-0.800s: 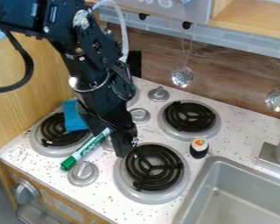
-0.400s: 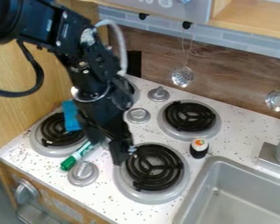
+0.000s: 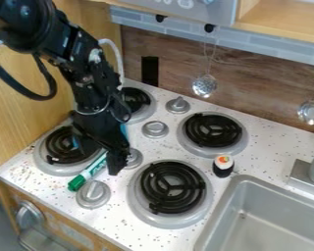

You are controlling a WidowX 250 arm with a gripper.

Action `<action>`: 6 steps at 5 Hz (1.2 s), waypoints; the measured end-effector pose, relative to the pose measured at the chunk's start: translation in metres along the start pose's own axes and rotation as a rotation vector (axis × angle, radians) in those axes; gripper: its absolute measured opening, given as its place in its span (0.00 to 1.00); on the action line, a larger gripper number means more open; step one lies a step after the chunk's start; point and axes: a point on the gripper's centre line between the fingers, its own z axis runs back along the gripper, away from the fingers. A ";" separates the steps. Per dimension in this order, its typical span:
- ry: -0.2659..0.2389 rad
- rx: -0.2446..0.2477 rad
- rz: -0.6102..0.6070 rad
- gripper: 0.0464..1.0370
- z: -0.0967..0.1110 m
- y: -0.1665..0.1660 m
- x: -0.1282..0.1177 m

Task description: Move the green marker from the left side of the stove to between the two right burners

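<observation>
My claw (image 3: 111, 160) hangs over marker's far end; can't tell how open, or whether it grips anything. Marker (image 3: 88, 175) lies near counter's (image 3: 48, 187) front edge, green end beside knob (image 3: 93, 194), perhaps checking roll. Toy sushi (image 3: 223, 166) stands upright, flat base steadying it.

camera view: looks from above the front | faces slantwise down toward brown wood-grain backsplash (image 3: 258, 88) | mid-range, spans white speckled tabletop (image 3: 271, 144), part of grey sink (image 3: 271, 215)
</observation>
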 end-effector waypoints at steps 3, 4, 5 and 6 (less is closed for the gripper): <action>-0.008 0.086 0.187 0.96 -0.047 0.039 0.014; -0.047 0.118 0.278 0.96 -0.053 0.044 0.018; -0.047 0.136 0.315 0.96 -0.062 0.047 0.016; -0.039 0.130 0.333 0.96 -0.069 0.047 0.018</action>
